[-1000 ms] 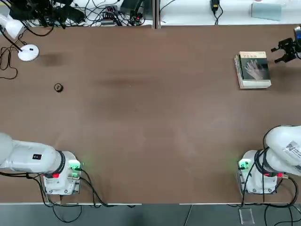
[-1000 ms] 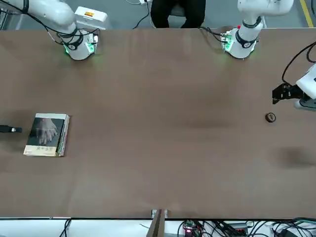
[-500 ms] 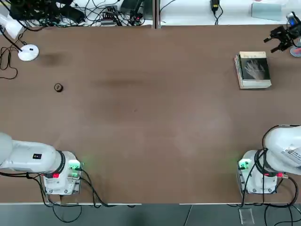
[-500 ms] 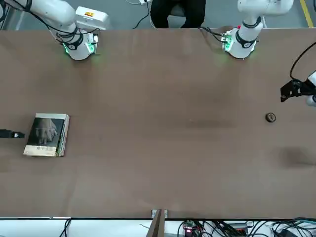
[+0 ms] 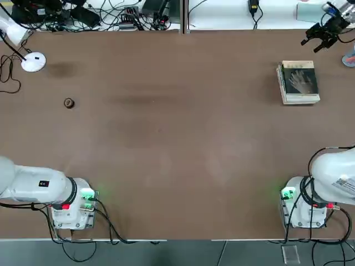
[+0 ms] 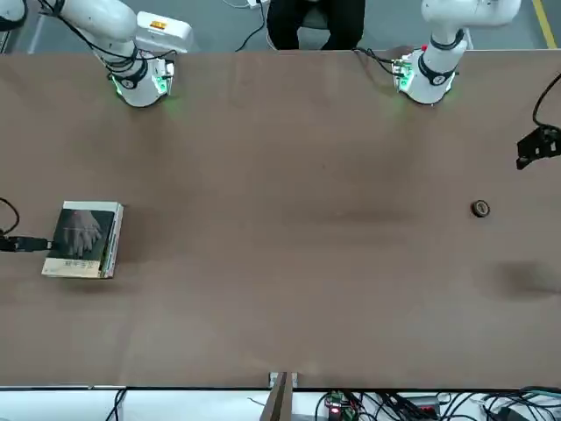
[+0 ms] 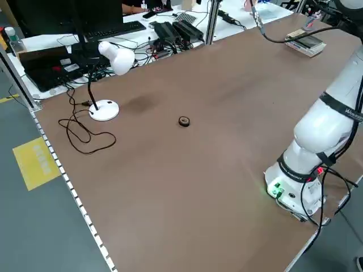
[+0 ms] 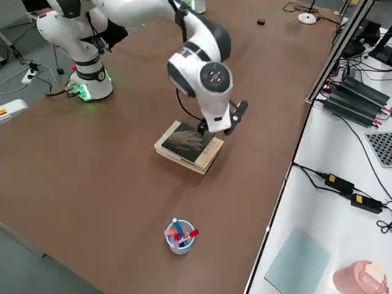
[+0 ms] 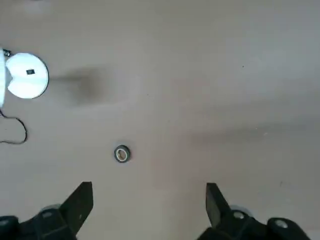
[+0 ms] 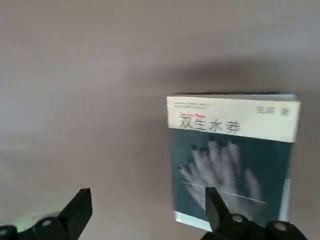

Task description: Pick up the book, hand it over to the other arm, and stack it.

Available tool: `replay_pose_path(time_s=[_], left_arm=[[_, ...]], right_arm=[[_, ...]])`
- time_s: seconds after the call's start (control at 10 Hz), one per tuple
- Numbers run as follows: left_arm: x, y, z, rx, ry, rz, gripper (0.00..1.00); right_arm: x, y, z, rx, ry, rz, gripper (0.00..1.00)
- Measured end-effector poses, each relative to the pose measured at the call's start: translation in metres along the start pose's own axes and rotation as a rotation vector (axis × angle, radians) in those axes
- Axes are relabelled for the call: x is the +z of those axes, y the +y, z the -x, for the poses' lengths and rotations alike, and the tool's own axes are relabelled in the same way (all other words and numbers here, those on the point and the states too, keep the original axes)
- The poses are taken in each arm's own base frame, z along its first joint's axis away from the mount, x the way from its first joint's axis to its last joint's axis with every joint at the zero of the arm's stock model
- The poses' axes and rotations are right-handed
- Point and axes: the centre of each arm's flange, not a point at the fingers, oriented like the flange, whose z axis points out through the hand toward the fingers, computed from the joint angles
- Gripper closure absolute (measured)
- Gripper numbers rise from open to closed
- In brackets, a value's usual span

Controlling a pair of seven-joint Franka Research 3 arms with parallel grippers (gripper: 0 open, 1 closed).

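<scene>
Book [image 5: 300,79], with a dark grey-green cover, a pale hand image and a tan strip along one edge, is lying flat on top of a thicker book [image 8: 184,155], forming a two-book stack on the brown worktop [image 5: 177,138] at the robot's far right. Right tool [image 5: 320,36] is hanging in the air beyond that stack, toward the far edge of the worktop, with its fingers [image 10: 79,210] standing wide apart and holding nothing; the right wrist view is looking straight down on the cover, and no contact with the book is showing. Left tool [image 9: 147,205] is hanging above the left part of the worktop, with its fingers likewise spread apart and empty; in the front view only a small dark part of it is showing at the picture's right edge. Below it, a small dark ring [image 5: 69,103] is lying on the worktop, and a white desk lamp [image 7: 110,62] is standing at the far left corner on its round base. A cup of pens [image 8: 178,236] is sitting near the worktop's right edge, apart from the stack.
</scene>
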Motion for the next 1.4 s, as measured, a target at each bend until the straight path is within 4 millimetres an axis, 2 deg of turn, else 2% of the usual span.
replay_pose_path(time_s=[0.6, 0.8, 1.0, 1.2, 1.4], left_arm=[[-0.008, -0.006, 0.008, -0.023, -0.010, 0.004, 0.00], [-0.010, -0.006, 0.009, -0.023, -0.006, 0.004, 0.00], [-0.007, -0.007, 0.009, -0.023, -0.015, 0.005, 0.00], [0.004, -0.011, 0.008, -0.026, -0.040, 0.006, 0.00], [0.017, -0.014, 0.006, -0.027, -0.064, 0.007, 0.00]], right_arm=[[-0.024, -0.083, 0.004, -0.036, 0.017, 0.187, 0.00], [-0.029, -0.112, 0.010, -0.039, 0.014, 0.218, 0.00], [-0.044, -0.138, 0.021, -0.059, 0.022, 0.268, 0.00], [-0.064, -0.152, 0.036, -0.084, 0.043, 0.326, 0.00], [-0.082, -0.154, 0.050, -0.122, 0.060, 0.389, 0.00]])
